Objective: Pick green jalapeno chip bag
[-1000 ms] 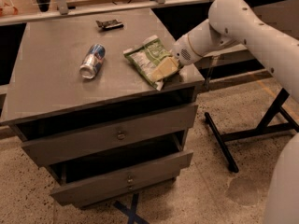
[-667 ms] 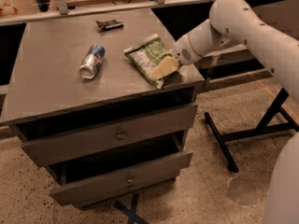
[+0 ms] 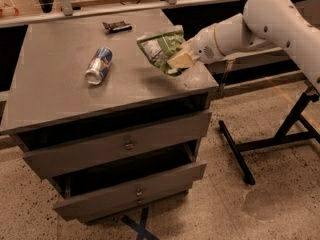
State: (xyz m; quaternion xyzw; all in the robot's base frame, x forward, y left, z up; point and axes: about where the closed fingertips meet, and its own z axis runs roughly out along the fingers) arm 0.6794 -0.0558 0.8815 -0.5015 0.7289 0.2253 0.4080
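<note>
Camera view, items left to right.

Surface [image 3: 55,89]: grey cabinet top with drawers below.

Drink can [image 3: 98,65]: blue and silver, lying on its side, well apart from the bag.

Small dark object [image 3: 116,27]: near the far edge, not identifiable.

Green jalapeno chip bag [image 3: 159,48]: over the right corner of the surface, apparently raised clear, with a shadow beneath. The long axis runs diagonally. The free end points left and away, and the near-right end sits in the grip. The printed face tilts toward the camera.

End effector [image 3: 182,60]: fingers closed on the bag's right edge.

Handling judgement: lift step. Rise straight and slowly with a firm pinch, because crinkly foil gripped by one edge may slip or swing.
</note>
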